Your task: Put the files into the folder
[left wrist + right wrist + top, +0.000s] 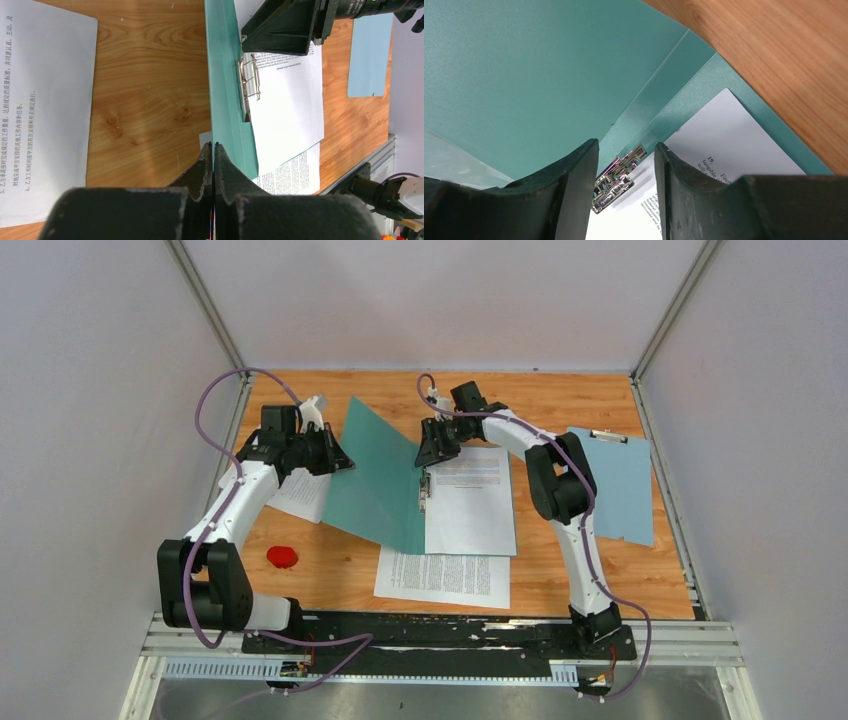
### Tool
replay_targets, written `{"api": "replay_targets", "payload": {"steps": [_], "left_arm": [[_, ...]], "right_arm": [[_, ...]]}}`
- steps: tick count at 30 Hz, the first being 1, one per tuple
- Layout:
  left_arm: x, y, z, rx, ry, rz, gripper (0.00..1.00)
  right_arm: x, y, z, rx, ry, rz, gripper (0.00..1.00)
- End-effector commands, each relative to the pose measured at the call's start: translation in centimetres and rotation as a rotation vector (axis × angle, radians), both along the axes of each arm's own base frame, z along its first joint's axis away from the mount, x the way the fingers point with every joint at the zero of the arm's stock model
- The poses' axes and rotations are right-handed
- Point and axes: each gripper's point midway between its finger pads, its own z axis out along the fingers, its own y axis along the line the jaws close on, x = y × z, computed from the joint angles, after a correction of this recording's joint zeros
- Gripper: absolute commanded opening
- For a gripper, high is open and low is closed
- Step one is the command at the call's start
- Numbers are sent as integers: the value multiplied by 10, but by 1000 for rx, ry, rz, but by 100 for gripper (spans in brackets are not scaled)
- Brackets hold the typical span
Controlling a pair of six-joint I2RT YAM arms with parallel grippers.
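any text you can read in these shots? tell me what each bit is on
"3. 乙方承诺按时完成规定的工作数量": left sheet, printed sideways; its other Chinese lines are harder to make out.
"19. Each", then "tangible" below it: filed sheet lying in the folder; the rest is cut off or blurred.
Near sheet: dense print, too small to read.
Clipboard: no text visible.

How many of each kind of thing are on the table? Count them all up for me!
Paper sheets: 3
Green folder: 1
Blue clipboard: 1
Small red thing: 1
Total: 6
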Motion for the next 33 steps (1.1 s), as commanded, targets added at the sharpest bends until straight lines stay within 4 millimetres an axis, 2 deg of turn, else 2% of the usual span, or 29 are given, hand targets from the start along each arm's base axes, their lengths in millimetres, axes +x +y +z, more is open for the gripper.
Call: {"api": "replay_targets", "payload": {"steps": [1, 5, 10, 18, 23, 30, 33], "left_arm": [[1, -3, 10, 2, -56, -27, 0], [2, -3, 9, 6, -55, -24, 0], [2, -3, 8, 7, -51, -24, 0], [1, -2, 8, 12, -49, -22, 0], [0, -2, 8, 9, -47, -25, 0], [0, -2, 8, 13, -45, -23, 0], [-1, -1, 6, 15, -42, -20, 0]], "right_arm": [[3, 15, 15, 50, -40, 52, 46], [-1, 19, 22, 68, -42, 70, 46], [-13, 24, 41, 101, -54, 116, 45], [-65, 22, 67, 146, -53, 226, 41], [-79, 11, 77, 110, -75, 182, 40], [-69, -7, 58, -104, -97, -19, 34], [-70, -7, 52, -154, -84, -61, 31]]}}
